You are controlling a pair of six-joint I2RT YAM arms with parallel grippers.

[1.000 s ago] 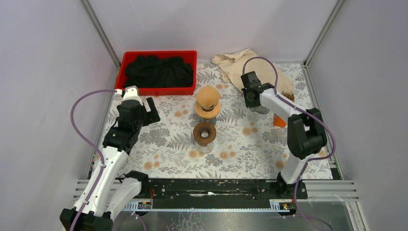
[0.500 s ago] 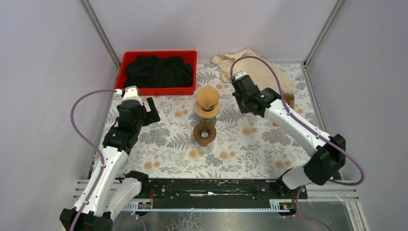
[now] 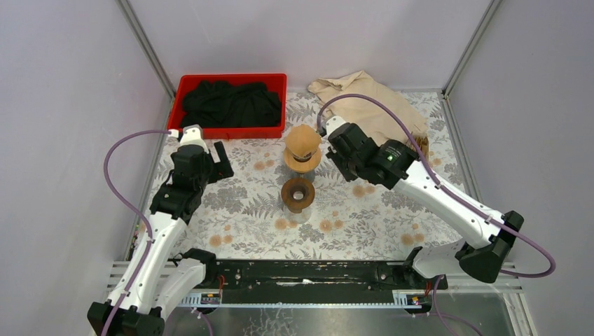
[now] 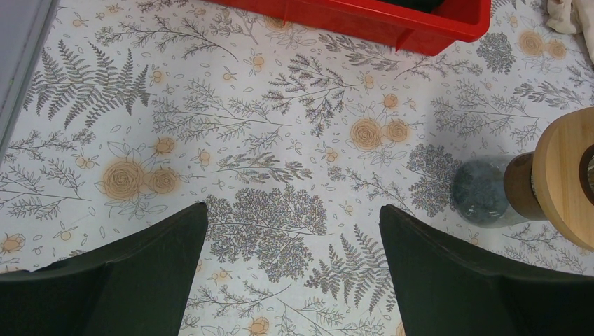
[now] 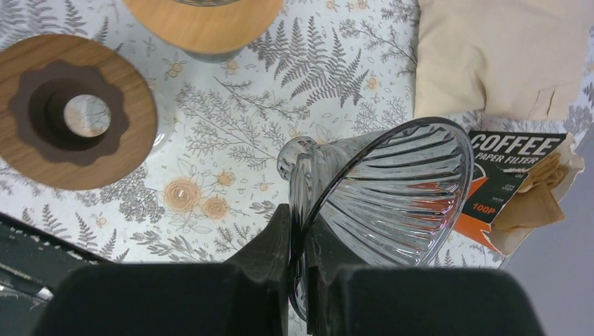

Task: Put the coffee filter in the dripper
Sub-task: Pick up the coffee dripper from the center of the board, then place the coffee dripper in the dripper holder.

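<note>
My right gripper [image 5: 298, 210] is shut on the rim of the ribbed clear glass dripper [image 5: 392, 189] and holds it tilted above the table. In the top view the right gripper [image 3: 344, 155] is just right of the wooden stands, and the dripper is mostly hidden under it. The orange-and-black coffee filter pack [image 5: 522, 185], with brown paper filters sticking out, lies to the right of the dripper; it also shows in the top view [image 3: 420, 144]. My left gripper [image 4: 291, 217] is open and empty over the floral mat; in the top view the left gripper [image 3: 217, 161] is at the left.
A glass carafe with a dark wooden collar [image 3: 298, 194] stands at the centre, also in the right wrist view [image 5: 77, 112]. Behind it stands a wooden-collared stand [image 3: 302, 147] with a brown paper filter on top. A red bin [image 3: 280, 126] with black cloth sits at the back left. A beige cloth [image 3: 354, 94] lies at the back.
My right arm has swung left from beside the filter pack toward the centre stands, carrying the dripper. The left arm has not moved.
</note>
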